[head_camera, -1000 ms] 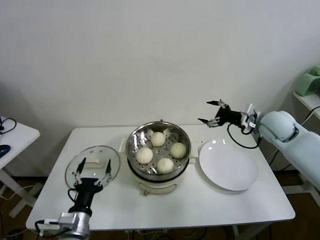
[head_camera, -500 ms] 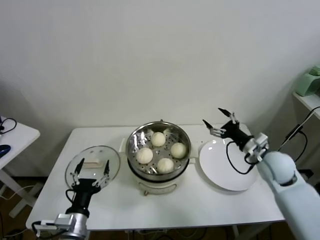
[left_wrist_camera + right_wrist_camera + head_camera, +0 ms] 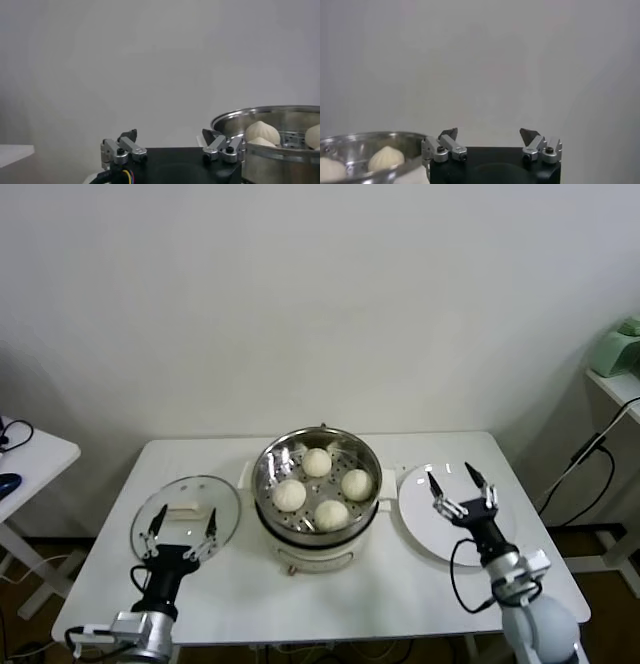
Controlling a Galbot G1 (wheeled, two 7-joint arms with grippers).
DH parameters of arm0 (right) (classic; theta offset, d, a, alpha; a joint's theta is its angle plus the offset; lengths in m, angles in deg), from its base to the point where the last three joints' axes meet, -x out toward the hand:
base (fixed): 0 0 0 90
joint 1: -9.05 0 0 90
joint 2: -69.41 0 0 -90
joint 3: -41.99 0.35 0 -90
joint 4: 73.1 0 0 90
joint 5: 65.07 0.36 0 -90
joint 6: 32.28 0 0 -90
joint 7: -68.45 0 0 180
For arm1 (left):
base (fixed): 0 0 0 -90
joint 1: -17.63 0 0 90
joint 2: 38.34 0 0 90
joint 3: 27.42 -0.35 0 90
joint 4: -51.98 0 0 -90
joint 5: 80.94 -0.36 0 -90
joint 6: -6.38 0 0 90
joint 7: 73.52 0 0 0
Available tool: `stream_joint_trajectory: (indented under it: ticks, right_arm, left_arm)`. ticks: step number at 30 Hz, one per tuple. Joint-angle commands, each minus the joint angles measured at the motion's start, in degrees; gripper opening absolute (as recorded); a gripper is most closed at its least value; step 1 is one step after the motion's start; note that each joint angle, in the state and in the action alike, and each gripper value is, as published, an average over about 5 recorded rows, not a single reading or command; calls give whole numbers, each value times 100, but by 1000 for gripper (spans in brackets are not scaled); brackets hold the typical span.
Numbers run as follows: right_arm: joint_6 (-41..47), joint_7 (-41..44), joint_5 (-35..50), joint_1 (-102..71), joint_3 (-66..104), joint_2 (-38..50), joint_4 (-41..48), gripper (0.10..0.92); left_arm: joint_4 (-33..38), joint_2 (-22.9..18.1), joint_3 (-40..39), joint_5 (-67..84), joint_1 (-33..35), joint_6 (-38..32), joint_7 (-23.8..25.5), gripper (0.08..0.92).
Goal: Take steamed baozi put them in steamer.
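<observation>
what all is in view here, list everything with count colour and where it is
baozi: four, cream-white, all on the tray inside the steamer
steamer: one, shiny steel on a white base, middle of the table
lid: one, clear glass with a white handle, flat on the table left of the steamer
plate: one, white, bare, right of the steamer
table: one, white, under everything
side table: one, white, far left edge
green item: one, pale green, on a shelf at far right
left claw: black, open, over the lid's near edge
right claw: black, open, over the plate
</observation>
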Motion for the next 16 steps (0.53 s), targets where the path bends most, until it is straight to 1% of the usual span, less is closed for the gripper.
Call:
stream_joint_trajectory:
  ticks: [1,7,16]
  right_arm:
    - [-631,-55,-92,-1244,360,-780,-182,823]
    - [-622,3,-18,-1229,273,-649,-159,823]
    - [-560,12,88,-1110,155,-380,-62,823]
  left_arm:
    - [-32,-52,21,33,-55,3,64,823]
    - [-24,-27,12,-48,-77,108,-78,823]
    - [-57,11,63,-20,-25,109,-57,823]
